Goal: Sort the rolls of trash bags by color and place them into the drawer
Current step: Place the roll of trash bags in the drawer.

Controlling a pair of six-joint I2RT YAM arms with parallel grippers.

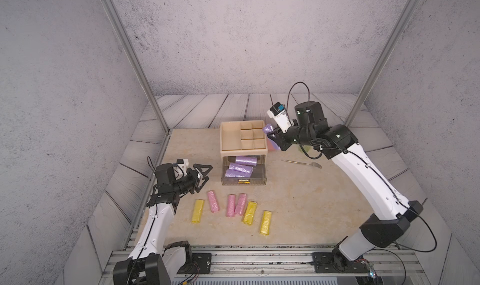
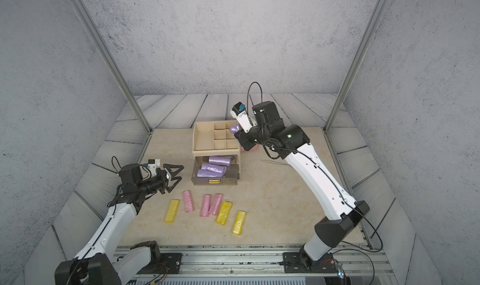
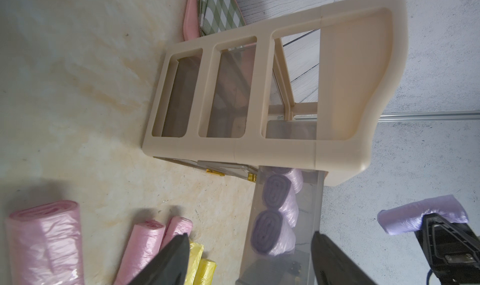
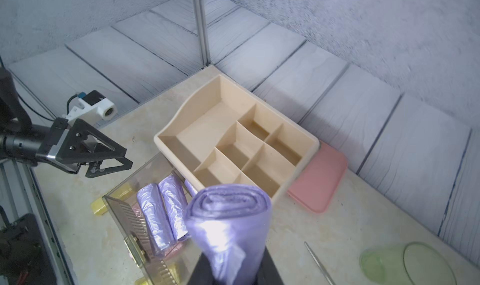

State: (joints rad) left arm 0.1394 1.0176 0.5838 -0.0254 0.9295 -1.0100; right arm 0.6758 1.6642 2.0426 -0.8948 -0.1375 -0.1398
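Purple batch nearly sorted. Carried fourth purple roll (image 1: 267,128) toward open drawer (image 1: 243,181), with three purple rolls (image 1: 240,167) inside. Clamped roll in right gripper (image 1: 272,135), aloft beside beige organizer's (image 1: 242,149) rear right corner. Probably needed next: lowering over drawer, aligning beside others, release. Hovered left gripper (image 1: 210,173) beside drawer, jaws apart, empty. Unsorted on table out front: pink rolls (image 1: 230,205), yellow rolls (image 1: 250,212).

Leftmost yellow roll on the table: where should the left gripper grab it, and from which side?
Probably best to take the leftmost yellow roll at mid-length, from straight above, jaws spanning its narrow width. It lies flat, apart from the nearest pink roll, so both long sides are free. The left gripper is open and close by.
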